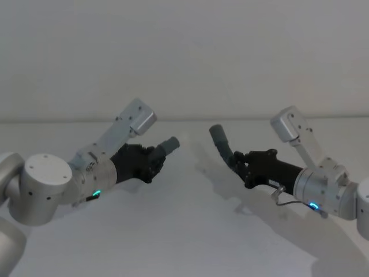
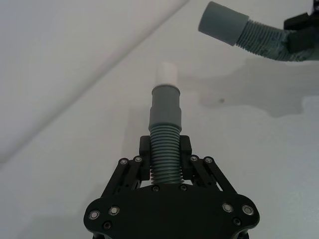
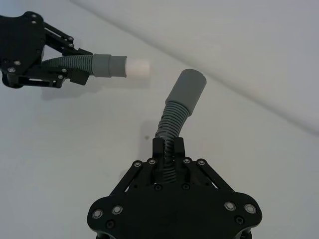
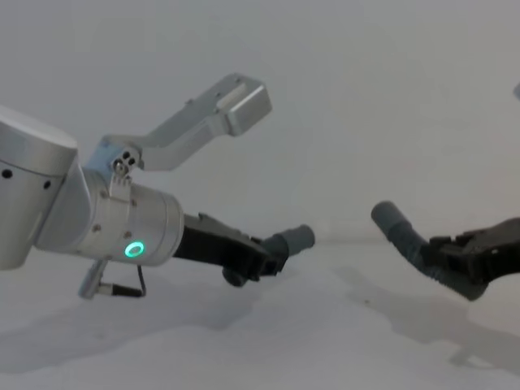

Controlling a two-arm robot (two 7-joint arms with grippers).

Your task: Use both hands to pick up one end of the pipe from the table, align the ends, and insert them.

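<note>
Over the white surface (image 1: 184,242), the left hand (image 1: 154,160) is clamped on the ribs of the shorter pipe piece (image 2: 166,144). The right hand (image 1: 242,164) is clamped on the longer bent piece (image 3: 172,124). Each end juts beyond its hand toward the other, well apart, probably left free for mating. The left wrist view makes the white tip (image 2: 166,74) plain, where the head view gives a grey stub. The right wrist view shows the grey cuff (image 3: 188,88) angled off that tip's line.
</note>
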